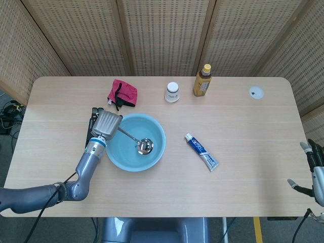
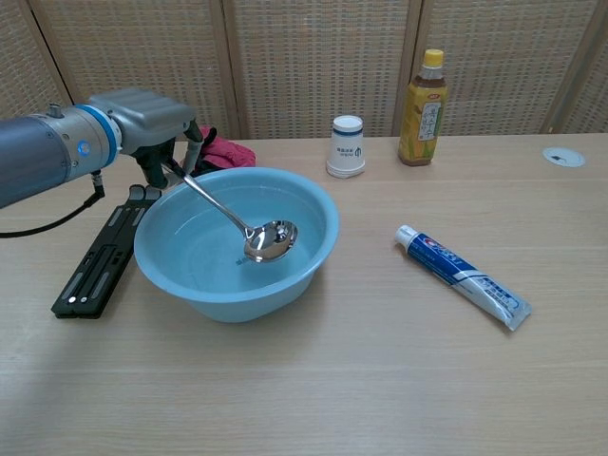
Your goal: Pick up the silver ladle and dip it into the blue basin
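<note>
The left hand (image 2: pixel 142 114) sits at the basin's (image 2: pixel 313 204) far-left rim so the ladle (image 2: pixel 269 239) slants down with its bowl inside, low near the bottom. Its fingers are wrapped tight around the handle. The right hand (image 1: pixel 314 169) waits off the bench edge, fingers spread, holding nothing.

The basin (image 2: pixel 236 242) sits on the table (image 2: pixel 380 380), with the ladle (image 2: pixel 252 233) bowl inside it. A toothpaste tube (image 2: pixel 463 275) lies to its right. A bottle (image 2: pixel 423 95) and a small jar (image 2: pixel 347 146) stand behind.
</note>
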Motion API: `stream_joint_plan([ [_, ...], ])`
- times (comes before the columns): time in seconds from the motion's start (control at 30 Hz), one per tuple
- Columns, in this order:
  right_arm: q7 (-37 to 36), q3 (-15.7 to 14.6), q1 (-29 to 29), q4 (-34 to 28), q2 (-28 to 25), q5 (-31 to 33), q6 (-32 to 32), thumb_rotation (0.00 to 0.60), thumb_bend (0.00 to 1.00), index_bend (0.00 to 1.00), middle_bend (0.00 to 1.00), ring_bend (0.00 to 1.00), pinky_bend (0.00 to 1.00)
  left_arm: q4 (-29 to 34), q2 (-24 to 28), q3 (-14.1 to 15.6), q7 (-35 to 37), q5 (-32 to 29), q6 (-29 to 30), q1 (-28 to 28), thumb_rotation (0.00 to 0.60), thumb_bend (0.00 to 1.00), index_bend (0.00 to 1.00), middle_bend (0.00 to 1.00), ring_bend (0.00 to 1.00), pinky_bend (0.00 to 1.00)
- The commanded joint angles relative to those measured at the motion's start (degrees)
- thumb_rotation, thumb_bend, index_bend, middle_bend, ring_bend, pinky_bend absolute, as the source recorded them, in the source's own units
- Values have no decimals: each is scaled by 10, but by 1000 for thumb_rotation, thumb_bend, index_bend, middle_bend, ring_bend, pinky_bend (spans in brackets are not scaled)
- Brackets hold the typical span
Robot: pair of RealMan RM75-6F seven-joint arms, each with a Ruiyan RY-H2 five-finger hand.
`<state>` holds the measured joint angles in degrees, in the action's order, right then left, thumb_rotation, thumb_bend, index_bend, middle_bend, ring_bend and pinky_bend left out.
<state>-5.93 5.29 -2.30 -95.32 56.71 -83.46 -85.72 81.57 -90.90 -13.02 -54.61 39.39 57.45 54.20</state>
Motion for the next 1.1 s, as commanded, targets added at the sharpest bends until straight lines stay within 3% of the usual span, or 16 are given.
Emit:
stream_joint_plan([
  [0.03,-1,1,-1,2,0,2,2,600,0,0,0,0,0,-16,-12,9,-2,1,0,8,600,655,806,941,943,1000],
  [0.67,-28,4,-3,18,4,-5,-2,600,0,0,0,0,0,-76,-70,35,-59,-26,4,48,600,693,817,941,943,1000],
  [1.1,-32,4,-4,21,4,-5,0,600,0,0,0,0,0,-79,-73,36,-62,-39,11,52,600,700,824,941,943,1000],
])
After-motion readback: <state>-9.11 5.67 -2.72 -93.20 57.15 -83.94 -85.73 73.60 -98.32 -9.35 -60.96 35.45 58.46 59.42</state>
